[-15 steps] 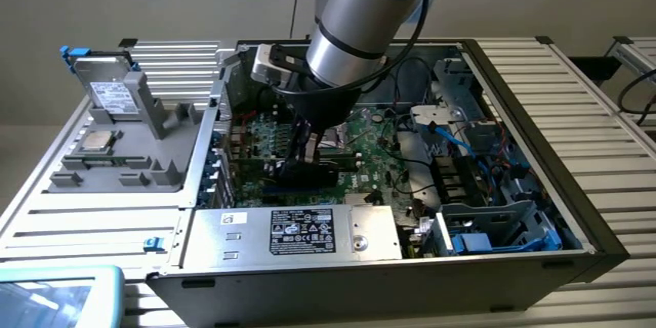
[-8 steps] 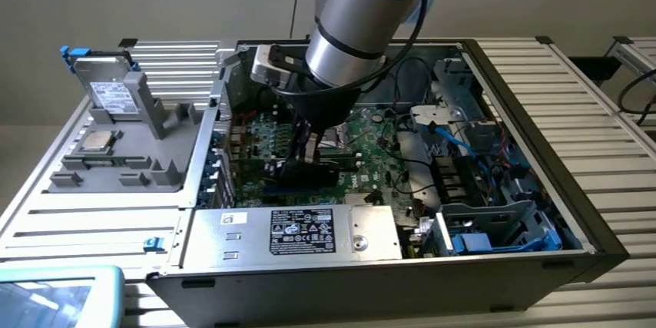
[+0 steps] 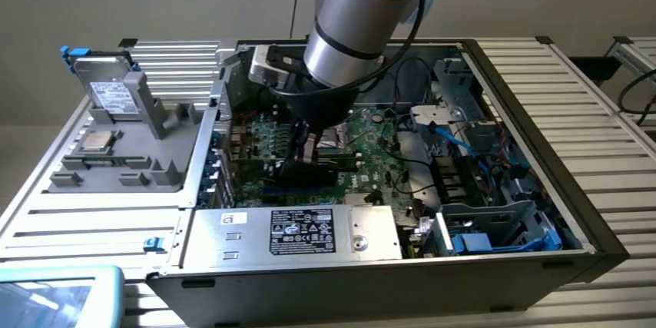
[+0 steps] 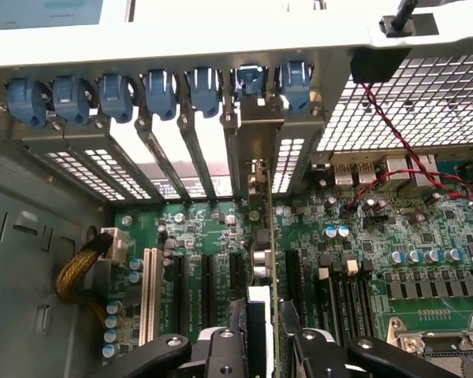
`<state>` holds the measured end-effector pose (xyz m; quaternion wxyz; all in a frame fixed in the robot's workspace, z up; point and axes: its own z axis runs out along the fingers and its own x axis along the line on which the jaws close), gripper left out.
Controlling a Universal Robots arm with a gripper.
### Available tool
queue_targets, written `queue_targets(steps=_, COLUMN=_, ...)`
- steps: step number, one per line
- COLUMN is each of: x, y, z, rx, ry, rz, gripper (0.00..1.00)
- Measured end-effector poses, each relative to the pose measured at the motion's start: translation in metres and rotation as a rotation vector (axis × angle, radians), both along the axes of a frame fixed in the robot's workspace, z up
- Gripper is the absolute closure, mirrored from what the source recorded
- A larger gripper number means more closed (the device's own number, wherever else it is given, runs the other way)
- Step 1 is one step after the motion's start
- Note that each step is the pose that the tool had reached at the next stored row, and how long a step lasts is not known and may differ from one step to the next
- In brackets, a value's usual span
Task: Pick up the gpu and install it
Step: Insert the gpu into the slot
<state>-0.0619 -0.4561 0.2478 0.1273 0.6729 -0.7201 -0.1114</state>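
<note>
Inside the open computer case [image 3: 512,266], which lies on its side on a slatted metal table [image 3: 589,90], the gripper [image 3: 310,144] is lowered over the green motherboard [image 3: 385,132]. The gpu [image 3: 306,168] is clamped between the closed fingers, its black cooler seen just under them in the exterior view.

In the wrist view the gpu [image 4: 268,260] is seen edge-on, standing upright on the motherboard [image 4: 426,236] among the black expansion slots, with the gripper [image 4: 264,350] pressed against both of its faces. Its silver end bracket [image 4: 256,146] is set against the rear wall of the case, in line with one of the blue retaining clips [image 4: 250,79] and between perforated slot covers [image 4: 288,161]. Whether the card's edge is fully seated in its slot cannot be told.

A white expansion slot [image 4: 150,295] and a yellow braided cable [image 4: 75,272] are seen near the case wall, well apart from the card. Red wires [image 4: 386,138] are draped across the rear connectors.

In the exterior view a silver power supply [image 3: 307,232] with a black label is fitted along the near edge of the case, and a blue cable [image 3: 458,140] is routed toward the drive bays. At the exterior view's left, a grey fixture [image 3: 164,124] is placed beside the case; a white-labelled drive [image 3: 110,94] and a processor chip [image 3: 97,141] are held on it.
</note>
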Motion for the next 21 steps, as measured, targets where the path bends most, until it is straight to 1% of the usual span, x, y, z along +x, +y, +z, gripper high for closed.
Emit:
queue_targets(steps=3, x=-0.0018, y=0.0000, z=-0.0002, rx=0.0030, ry=-0.0006, rz=0.000, gripper=0.73)
queue_targets(steps=6, x=-0.0026, y=0.0000, z=-0.0002, rx=0.0047, ry=-0.0008, rz=0.000, gripper=0.73)
queue_targets(steps=15, x=-0.0027, y=-0.0003, z=-0.0002, rx=0.0055, ry=-0.0009, rz=0.000, gripper=0.73)
queue_targets(steps=17, x=-0.0027, y=-0.0009, z=-0.0002, rx=0.0063, ry=-0.0009, rz=0.000, gripper=0.73)
queue_targets(steps=18, x=-0.0026, y=-0.0027, z=-0.0003, rx=0.0084, ry=-0.0009, rz=0.000, gripper=0.73)
queue_targets(steps=21, x=-0.0012, y=-0.0030, z=-0.0002, rx=0.0088, ry=0.0001, rz=0.000, gripper=0.73)
